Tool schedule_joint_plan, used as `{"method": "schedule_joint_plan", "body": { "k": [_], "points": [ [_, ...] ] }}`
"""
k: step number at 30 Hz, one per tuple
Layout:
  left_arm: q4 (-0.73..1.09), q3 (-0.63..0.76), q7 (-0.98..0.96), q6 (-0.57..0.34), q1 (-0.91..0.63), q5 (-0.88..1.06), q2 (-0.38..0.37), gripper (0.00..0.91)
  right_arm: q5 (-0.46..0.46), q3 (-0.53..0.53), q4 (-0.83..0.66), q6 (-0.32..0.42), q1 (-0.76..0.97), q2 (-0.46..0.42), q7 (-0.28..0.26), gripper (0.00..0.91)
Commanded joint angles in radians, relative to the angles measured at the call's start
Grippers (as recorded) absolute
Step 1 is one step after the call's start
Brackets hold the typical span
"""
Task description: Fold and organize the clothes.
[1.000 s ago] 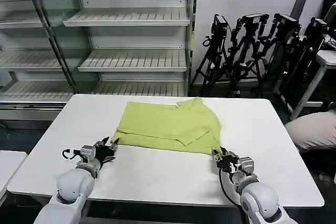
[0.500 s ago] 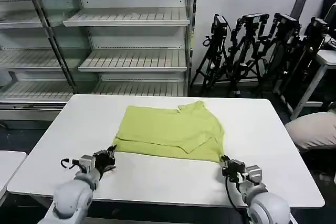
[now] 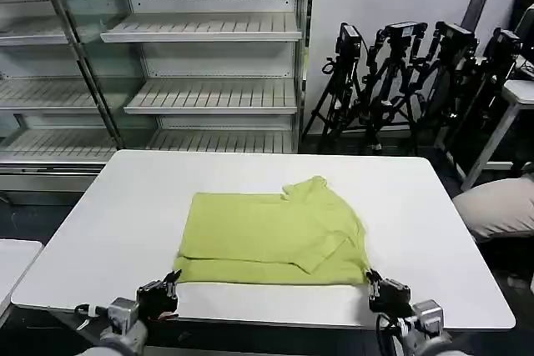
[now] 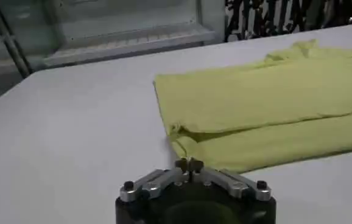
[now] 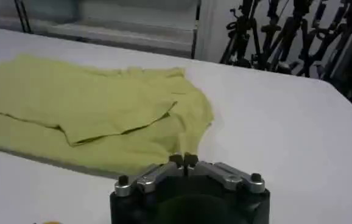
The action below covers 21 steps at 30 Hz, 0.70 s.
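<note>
The clothes are one lime-green T-shirt [image 3: 267, 235], lying folded flat on the white table [image 3: 117, 206], its near hem close to the front edge. My left gripper [image 3: 173, 278] is shut on the hem's near left corner. At the near right corner my right gripper [image 3: 370, 278] is likewise shut on the hem. In the left wrist view the closed tips of the left gripper [image 4: 189, 162] meet the T-shirt [image 4: 255, 103] at its corner fold. The right wrist view has the right gripper [image 5: 183, 159] pinching the edge of the T-shirt [image 5: 72, 97], with a sleeve flap folded across the top.
Empty metal shelves [image 3: 209, 97] stand behind the table, and black tripods [image 3: 400, 81] crowd the back right. Beige fabric [image 3: 501, 206] shows past the table's right side. A small white surface [image 3: 12, 260] sits at the lower left.
Both grippers have drawn back toward the table's front edge. The T-shirt has slid with them, and its near hem is now straighter.
</note>
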Motion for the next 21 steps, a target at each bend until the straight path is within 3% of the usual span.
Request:
{"method": "schedule_joint_plan", "body": {
  "k": [1, 7, 11, 14, 16, 21],
  "points": [
    [-0.099, -0.037, -0.002, -0.001, 0.117, 0.017, 0.008, 0.907, -0.054, 0.026, 0.068, 0.01, -0.139, -0.002, 0.003, 0.907],
    [-0.211, -0.067, -0.004, -0.002, 0.087, 0.022, 0.035, 0.907, 0.029, 0.144, 0.189, -0.012, -0.167, -0.02, -0.019, 0.907],
    [-0.187, -0.078, -0.002, -0.003, -0.042, 0.016, 0.079, 0.907, 0.137, 0.131, 0.195, -0.046, 0.051, -0.047, -0.011, 0.907],
    [-0.107, -0.032, -0.002, -0.004, -0.166, -0.012, 0.102, 0.907, 0.151, 0.024, 0.087, -0.07, 0.287, -0.05, 0.021, 0.907],
    [-0.025, 0.012, -0.002, -0.004, -0.28, -0.036, 0.111, 0.907, 0.161, -0.103, -0.039, -0.078, 0.491, -0.042, 0.081, 0.907],
    [0.113, 0.103, 0.011, -0.003, -0.456, -0.068, 0.118, 0.907, 0.17, -0.304, -0.273, -0.078, 0.805, -0.017, 0.147, 0.907]
  ]
}}
